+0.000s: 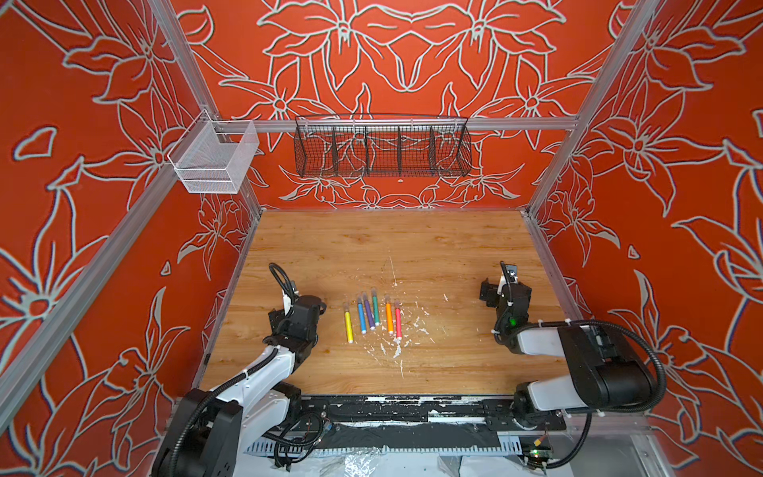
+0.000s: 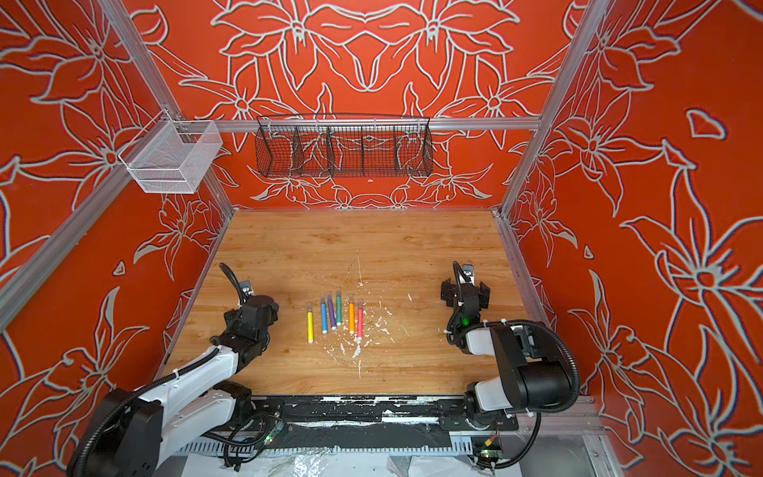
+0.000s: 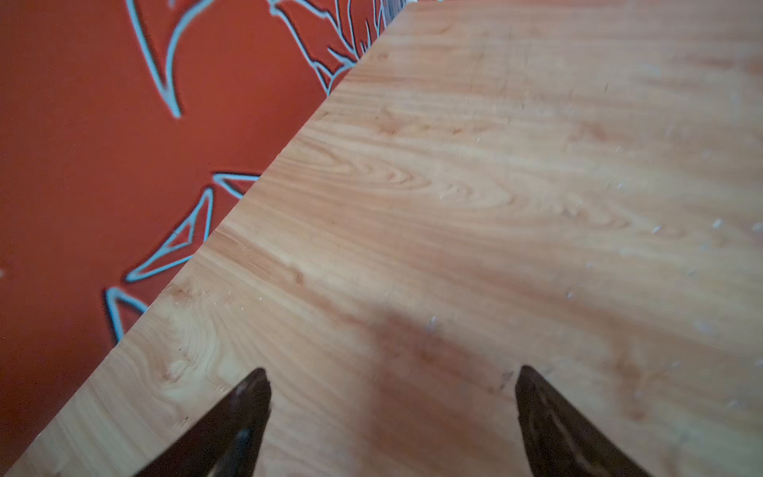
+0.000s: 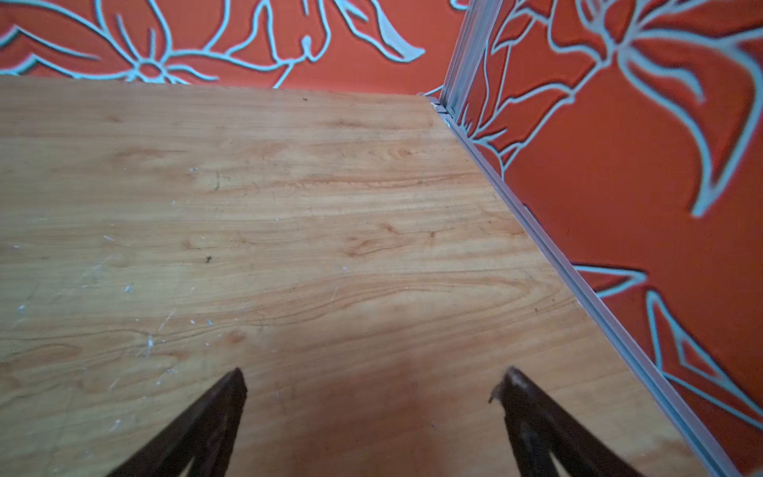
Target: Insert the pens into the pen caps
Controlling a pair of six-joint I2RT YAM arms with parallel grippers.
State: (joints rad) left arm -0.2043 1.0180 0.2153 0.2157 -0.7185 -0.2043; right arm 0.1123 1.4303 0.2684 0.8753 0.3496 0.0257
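Several pens lie side by side near the table's middle in both top views: yellow [image 1: 349,327], blue [image 1: 362,319], purple [image 1: 369,314], teal-green [image 1: 375,309], orange [image 1: 389,317] and pink [image 1: 398,322]. A clear pen cap [image 1: 346,306] sits at the far end of each pen, in line with it; how far on it sits is too small to tell. My left gripper [image 3: 392,378] is open over bare wood left of the row, holding nothing. Far to the right of the pens, my right gripper [image 4: 373,376] also stands open and empty.
White flecks of debris [image 1: 396,351] litter the wood near and right of the pens. A black wire basket [image 1: 382,146] hangs on the back wall and a white mesh bin [image 1: 214,159] on the left rail. Red patterned walls close in three sides.
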